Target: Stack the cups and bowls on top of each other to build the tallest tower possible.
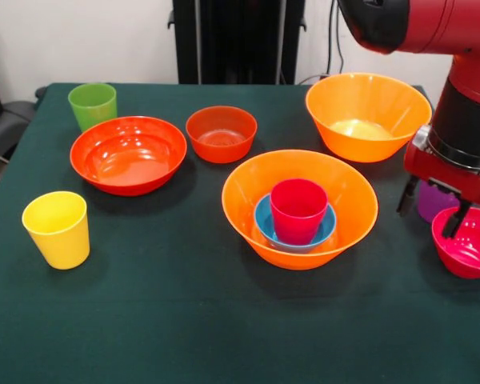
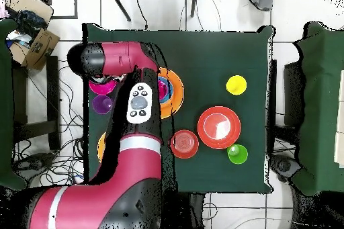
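One hand [image 1: 434,214] low over magenta bowl [image 1: 468,244]

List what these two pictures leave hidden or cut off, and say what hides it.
- Purple plastic cup, front view: mostly behind the gripper.
- Small glossy magenta bowl, front view: cut by the right edge.
- Large orange bowl holding the stack, overhead view: largely under the arm.
- Second large orange bowl, overhead: only a sliver shows.

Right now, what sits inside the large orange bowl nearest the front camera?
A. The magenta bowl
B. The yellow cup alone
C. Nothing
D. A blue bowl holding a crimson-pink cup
D: in the front view the large orange bowl contains the blue bowl, with the crimson-pink cup standing upright inside it.
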Available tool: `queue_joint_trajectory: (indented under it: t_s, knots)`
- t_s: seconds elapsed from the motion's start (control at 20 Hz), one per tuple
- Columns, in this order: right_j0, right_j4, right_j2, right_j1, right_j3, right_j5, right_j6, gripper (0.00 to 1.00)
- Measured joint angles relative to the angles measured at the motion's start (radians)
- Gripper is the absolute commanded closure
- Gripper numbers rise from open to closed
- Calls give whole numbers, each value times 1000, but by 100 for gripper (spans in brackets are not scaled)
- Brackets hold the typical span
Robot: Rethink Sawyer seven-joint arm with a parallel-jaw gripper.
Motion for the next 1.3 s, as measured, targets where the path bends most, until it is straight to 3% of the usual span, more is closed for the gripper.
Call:
queue_joint_trajectory:
  t_s: [0.7,1.3]
  knots:
    - [-19,-2,110,0,0,0,0,0]
    - [10,-54,100,8,0,1,0,0]
